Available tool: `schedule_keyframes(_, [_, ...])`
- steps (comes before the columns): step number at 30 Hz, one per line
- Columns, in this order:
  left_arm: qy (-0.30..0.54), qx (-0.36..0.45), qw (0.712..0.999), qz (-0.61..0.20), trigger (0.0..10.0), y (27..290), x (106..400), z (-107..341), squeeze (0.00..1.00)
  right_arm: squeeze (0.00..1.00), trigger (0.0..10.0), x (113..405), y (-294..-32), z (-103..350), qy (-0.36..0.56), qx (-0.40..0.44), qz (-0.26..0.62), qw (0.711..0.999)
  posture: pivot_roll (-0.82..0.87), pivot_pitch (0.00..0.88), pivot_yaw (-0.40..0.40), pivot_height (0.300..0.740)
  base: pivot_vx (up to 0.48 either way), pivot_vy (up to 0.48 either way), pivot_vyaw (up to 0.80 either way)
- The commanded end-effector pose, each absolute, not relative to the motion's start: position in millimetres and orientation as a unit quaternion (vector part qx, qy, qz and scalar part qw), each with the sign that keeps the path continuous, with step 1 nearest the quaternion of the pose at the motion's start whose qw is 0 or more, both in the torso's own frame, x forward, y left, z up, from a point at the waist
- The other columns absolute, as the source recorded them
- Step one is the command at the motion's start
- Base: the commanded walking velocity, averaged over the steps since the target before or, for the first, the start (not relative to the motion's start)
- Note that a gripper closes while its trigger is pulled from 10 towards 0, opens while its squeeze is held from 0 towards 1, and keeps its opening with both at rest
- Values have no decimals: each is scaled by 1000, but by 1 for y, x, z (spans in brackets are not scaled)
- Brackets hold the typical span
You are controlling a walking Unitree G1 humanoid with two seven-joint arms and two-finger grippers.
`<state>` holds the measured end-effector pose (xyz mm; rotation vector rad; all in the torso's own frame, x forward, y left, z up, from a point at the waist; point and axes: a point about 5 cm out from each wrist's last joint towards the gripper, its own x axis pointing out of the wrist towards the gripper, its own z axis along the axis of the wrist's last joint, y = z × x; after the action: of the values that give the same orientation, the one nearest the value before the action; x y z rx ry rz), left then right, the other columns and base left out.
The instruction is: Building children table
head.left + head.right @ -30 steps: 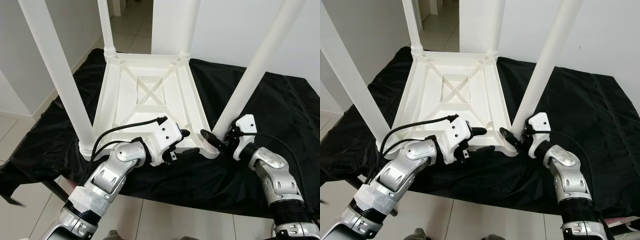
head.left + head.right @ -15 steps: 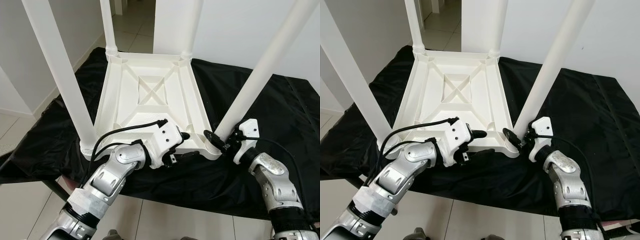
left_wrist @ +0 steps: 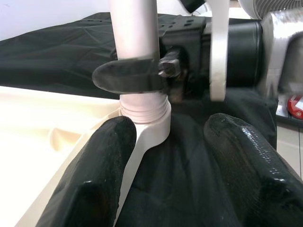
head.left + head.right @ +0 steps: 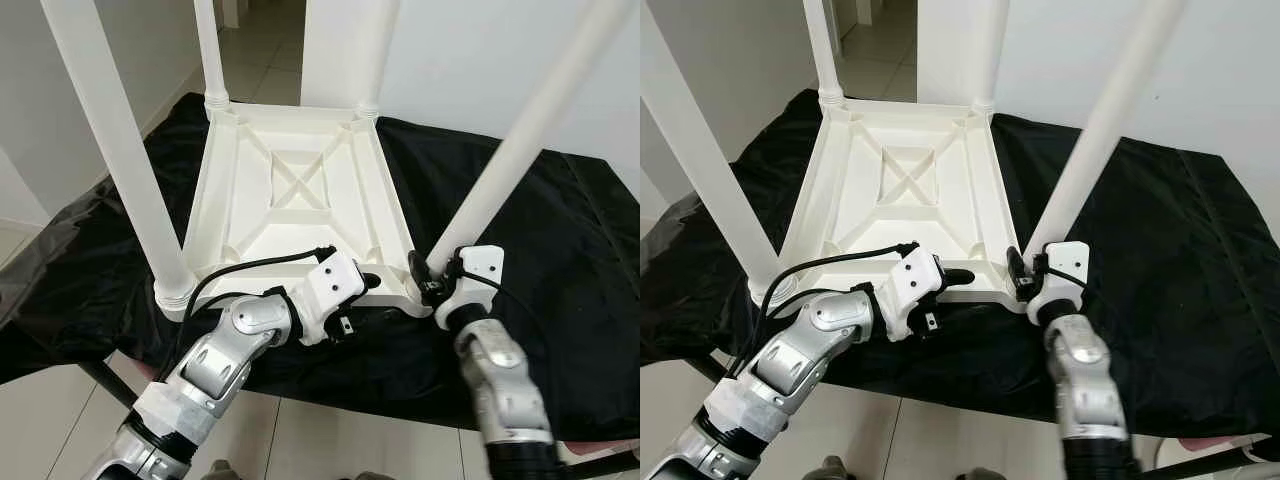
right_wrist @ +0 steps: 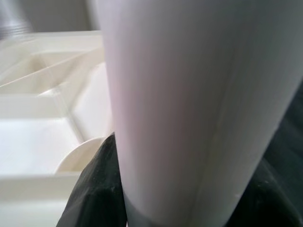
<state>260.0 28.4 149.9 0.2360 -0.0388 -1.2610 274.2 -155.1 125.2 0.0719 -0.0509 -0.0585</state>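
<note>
Gripping the near-right table leg (image 4: 500, 190) at its base, the right end effector (image 4: 432, 277) clamps it just above the upturned tabletop (image 4: 300, 200). Beside that corner, the left end effector (image 4: 365, 283) rests open. A crooked twist could cross-thread the leg.

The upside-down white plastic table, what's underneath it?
A black cloth spreads under the upside-down white plastic table, draping over the edges. Whatever supports the cloth is only partly covered.
</note>
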Motion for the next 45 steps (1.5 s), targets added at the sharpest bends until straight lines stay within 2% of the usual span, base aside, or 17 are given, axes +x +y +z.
schedule_keyframes(1, [-15,114,771,-627,10000,25,254,150,0,0,10000,271,-156,117,-2,36,-77,996,41,0,-70,740,0,0,0])
schedule_keyframes(5, [-18,113,773,-624,10000,25,256,152,0,0,10000,271,-142,121,-8,42,-63,997,38,0,-63,740,0,0,0])
schedule_keyframes(10, [-19,112,775,-621,10000,25,258,153,0,0,10000,269,-144,123,-7,33,-63,997,39,0,-60,740,0,0,0])
schedule_keyframes(11, [-20,113,777,-619,10000,26,258,153,0,1000,10000,267,-148,123,-7,39,-67,997,39,0,-58,740,0,0,0])
schedule_keyframes(22, [-23,112,784,-611,10000,28,261,156,0,1000,10000,258,-165,128,-26,31,-58,998,45,0,-53,740,0,0,0])
schedule_keyframes(23, [-22,109,784,-611,10000,28,260,156,0,0,10000,255,-173,129,-30,9,-21,999,45,0,-49,740,0,0,0])
schedule_keyframes(26, [-21,108,784,-611,10000,28,259,156,0,0,10000,254,-180,129,-29,-11,27,999,42,0,-46,740,0,0,0])
schedule_keyframes(29, [-19,111,779,-617,10000,30,256,154,0,0,10000,259,-198,131,-22,-53,123,991,42,0,-46,740,0,0,0])
schedule_keyframes(32, [-19,113,777,-620,10000,31,256,154,0,0,10000,262,-202,132,-22,-49,149,987,43,0,-45,740,0,0,0])
schedule_keyframes(34, [-19,115,778,-617,10000,33,258,155,0,0,10000,270,-204,134,-16,-53,197,979,52,1,-46,740,0,0,0])
schedule_keyframes(37, [-19,116,778,-617,10000,33,259,156,0,0,10000,275,-206,135,-12,-64,215,975,52,1,-46,740,0,0,0])
schedule_keyframes(40, [-21,122,784,-609,10000,35,263,157,0,0,10000,286,-202,131,4,-64,270,961,64,0,-53,740,0,0,0])
schedule_keyframes(45, [-21,122,784,-608,10000,35,264,158,0,0,10000,291,-200,130,7,-68,286,956,69,0,-52,740,0,0,0])
